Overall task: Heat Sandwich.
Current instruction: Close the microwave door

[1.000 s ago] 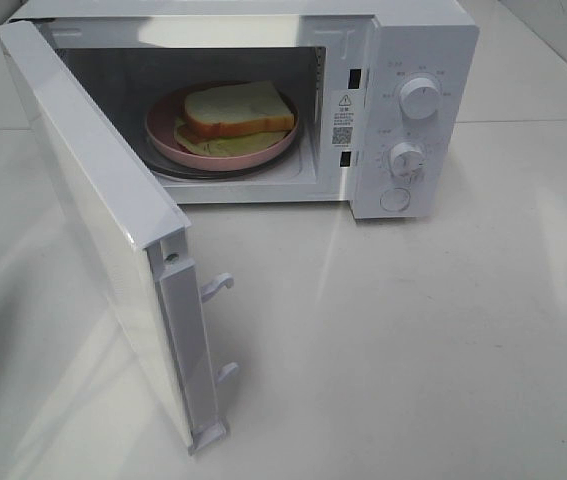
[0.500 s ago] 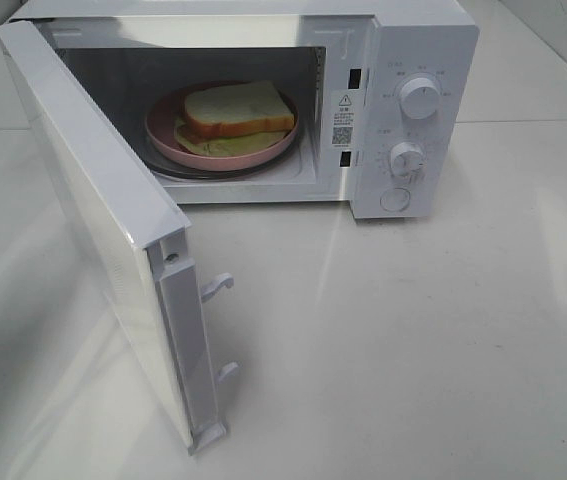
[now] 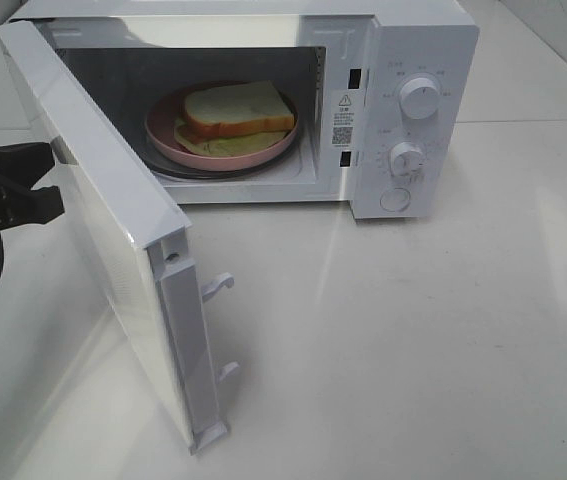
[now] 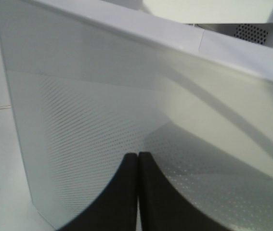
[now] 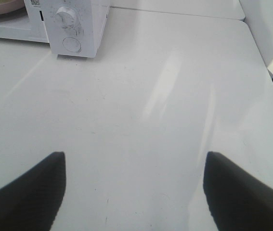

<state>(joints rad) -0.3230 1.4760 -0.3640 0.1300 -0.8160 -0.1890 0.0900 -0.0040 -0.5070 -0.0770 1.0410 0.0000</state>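
Left arm (image 3: pixel 8 190) beside open door (image 3: pixel 103 225), jaws together

The sandwich (image 3: pixel 238 110) is a square slice of pale bread with a tan crust. It lies flat on a pale green filling that shows along its near edge. It sits on a round pink plate (image 3: pixel 160 130), toward the plate's right side. The plate rests on a dark turntable (image 3: pixel 195 172) in the middle of the cavity of the white microwave (image 3: pixel 418 40). The door (image 3: pixel 93 220) stands wide open, swung out toward the near left, leaving the sandwich in plain sight.
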